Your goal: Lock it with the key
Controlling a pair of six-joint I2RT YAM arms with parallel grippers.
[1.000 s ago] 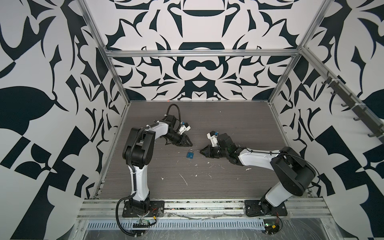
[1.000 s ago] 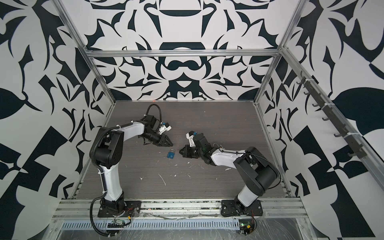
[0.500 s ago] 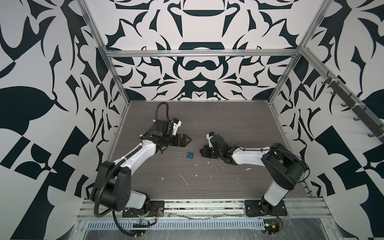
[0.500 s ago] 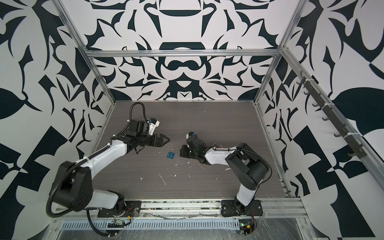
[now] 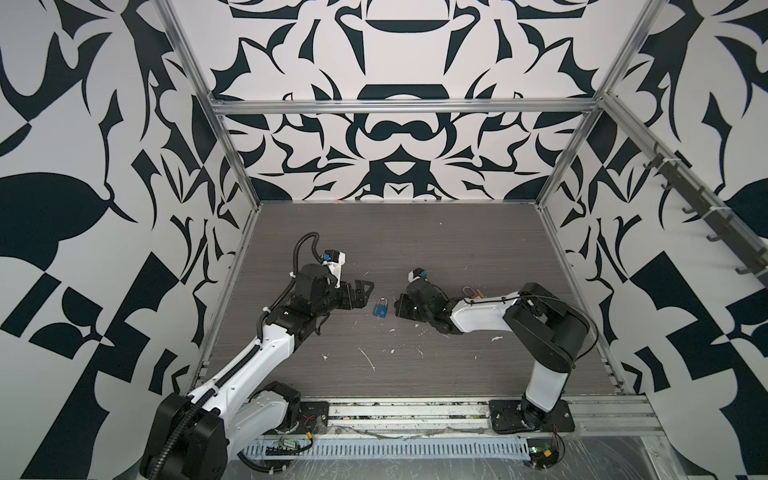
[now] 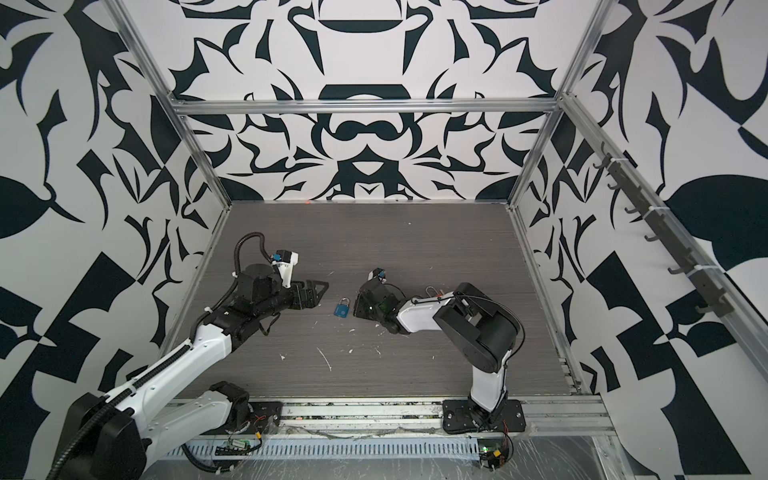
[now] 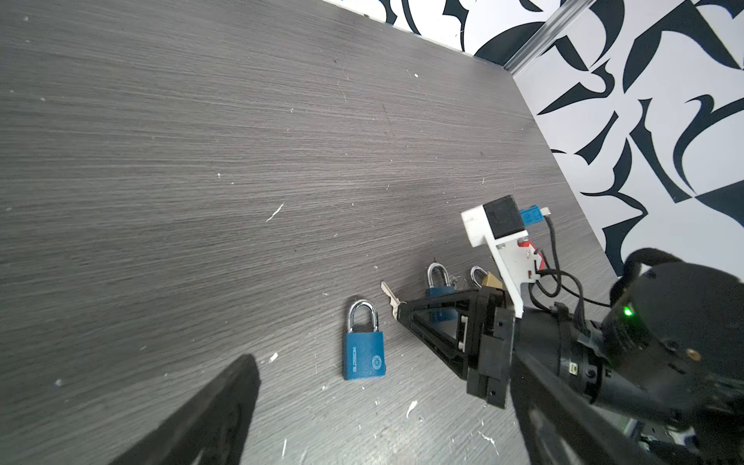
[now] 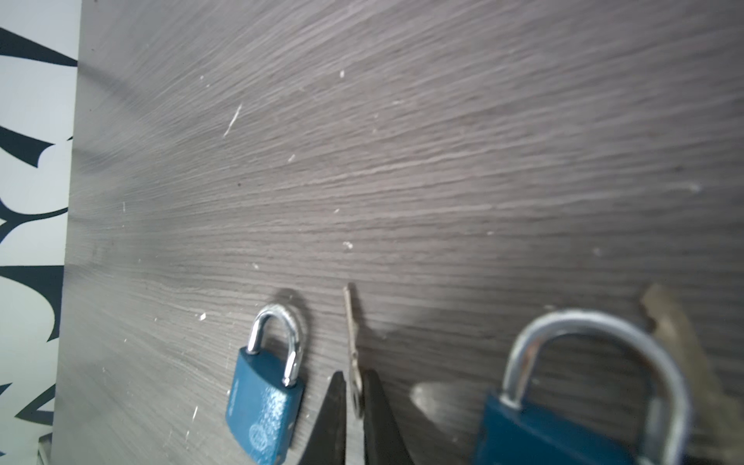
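A blue padlock lies flat on the grey table, its silver shackle pointing to the back wall. My left gripper hovers just left of it, open wide and holding nothing. In the left wrist view the padlock shows between its fingers. My right gripper sits just right of the padlock. It is closed down on the head of a small silver key. A sliver of light shows along one side, and the blade sticks out forward.
A second blue padlock and a brass padlock lie behind the right wrist, near the right arm. White scraps dot the table's front half. Patterned walls enclose the table on three sides.
My left gripper has opened wide, and its arm now reaches in low from the front left. The right arm has shifted at its elbow with the key. The padlock has stayed put.
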